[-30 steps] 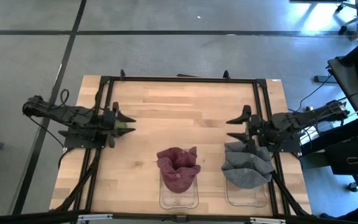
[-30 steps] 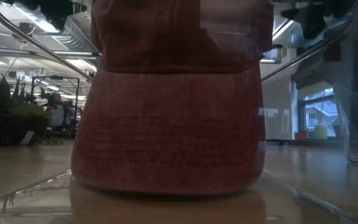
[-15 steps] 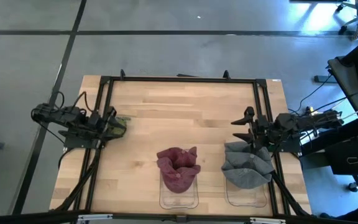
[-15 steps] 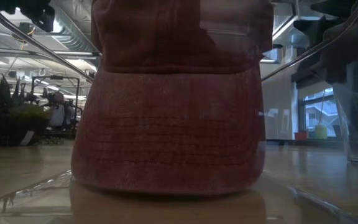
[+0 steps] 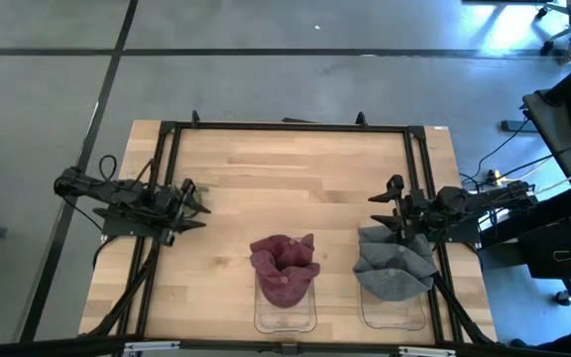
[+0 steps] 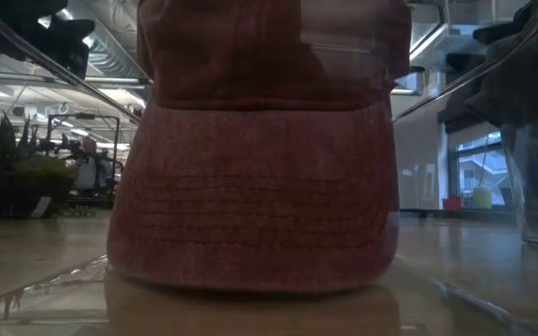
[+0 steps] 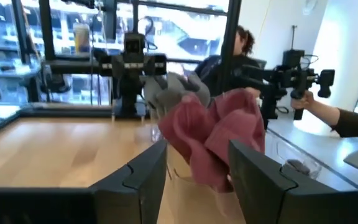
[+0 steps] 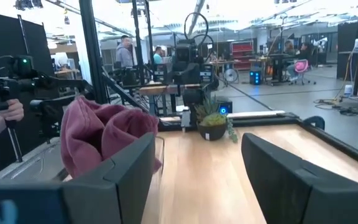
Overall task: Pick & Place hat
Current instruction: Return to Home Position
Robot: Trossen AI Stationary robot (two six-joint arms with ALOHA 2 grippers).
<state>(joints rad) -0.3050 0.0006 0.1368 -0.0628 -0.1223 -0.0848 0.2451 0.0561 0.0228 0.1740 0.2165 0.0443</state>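
Note:
A red hat [image 5: 285, 266] sits draped over a clear stand [image 5: 285, 315] near the table's near edge, in the middle. It fills the low view [image 6: 260, 187] and shows in both wrist views [image 7: 213, 134] [image 8: 104, 134]. My left gripper [image 5: 196, 205] [image 7: 197, 149] hangs open over the table's left part, well left of the red hat and pointing toward it. My right gripper [image 5: 377, 213] [image 8: 197, 143] is open over the right part, at the far side of a grey hat [image 5: 395, 263] and above it.
The grey hat rests on a second clear stand [image 5: 393, 312] right of the red one. A black frame [image 5: 285, 127] runs round the table. Bare wood lies between the arms toward the far edge. A person's hand [image 7: 319, 112] holding a device shows beyond the table.
Both arms have drawn back from the table's middle toward their own sides and sunk lower. The left gripper has moved a little toward the left edge and down. The hats have stayed still on their stands.

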